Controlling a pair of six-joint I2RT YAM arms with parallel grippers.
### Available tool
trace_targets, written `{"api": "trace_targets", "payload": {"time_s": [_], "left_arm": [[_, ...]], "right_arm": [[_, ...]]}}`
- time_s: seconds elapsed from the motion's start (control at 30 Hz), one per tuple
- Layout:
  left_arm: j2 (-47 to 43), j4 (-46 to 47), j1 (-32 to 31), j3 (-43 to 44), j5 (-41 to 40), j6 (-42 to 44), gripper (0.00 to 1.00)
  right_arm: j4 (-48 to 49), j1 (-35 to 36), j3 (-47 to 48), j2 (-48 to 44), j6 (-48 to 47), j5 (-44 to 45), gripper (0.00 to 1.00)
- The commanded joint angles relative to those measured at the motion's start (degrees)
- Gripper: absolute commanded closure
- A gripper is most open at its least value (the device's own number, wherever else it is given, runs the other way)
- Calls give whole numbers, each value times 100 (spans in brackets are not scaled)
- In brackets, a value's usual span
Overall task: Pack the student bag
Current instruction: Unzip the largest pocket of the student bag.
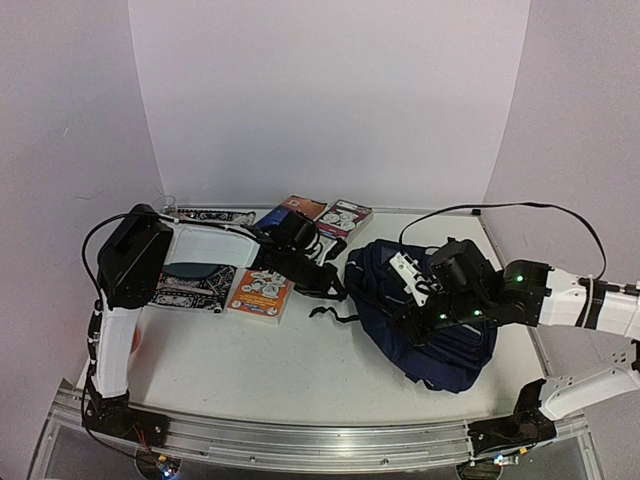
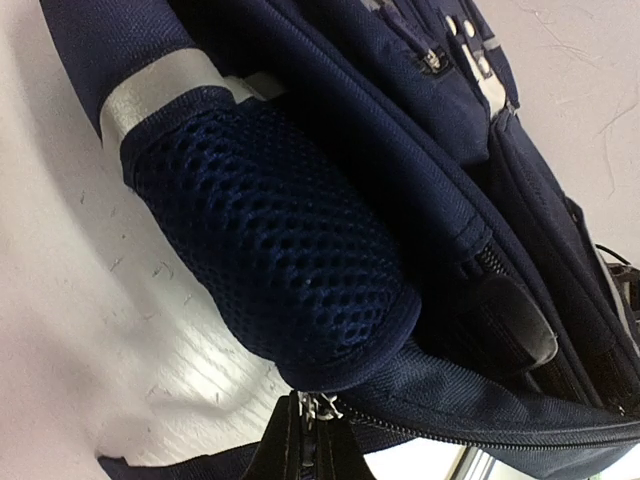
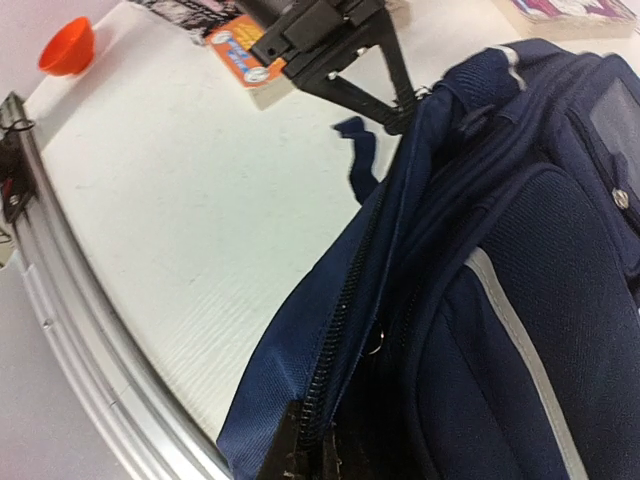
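The bag [image 1: 385, 300], by the counter's [image 1: 300, 370] right edge, is pinched at its zip edge by left jaws and right jaws, both closed tight on fabric; its contents are hidden.

1. An orange-covered booklet [image 1: 260, 294] lies flat on the white tabletop [image 1: 300, 370], just left of the left gripper [image 1: 333, 287].
2. A black patterned mat with a teal oval [image 1: 193, 283] lies farther left of that gripper, right beside the booklet.
3. Beyond the gripper, by the back wall, lie a blue-and-red book [image 1: 297, 208] and a maroon-edged book [image 1: 344, 216].
4. A small orange cone-shaped piece [image 3: 67, 45] sits well to the gripper's left, near the metal rail [image 3: 60, 280].
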Motion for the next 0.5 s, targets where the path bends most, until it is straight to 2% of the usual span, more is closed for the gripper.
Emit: {"api": "trace_targets", "payload": {"time_s": [0.0,0.2,0.47], "left_arm": [[266,-325,217,579,-686,-15,98],[445,-322,-34,997,-596,-62,97],[821,-325,-363,1506,-507,-219,95]], "right_arm": [[-122,-11,182,247,142,481,100],[-122,-10,622,1275,385,759,100],[-96,-17,1016,1955,864,1713,100]]}}
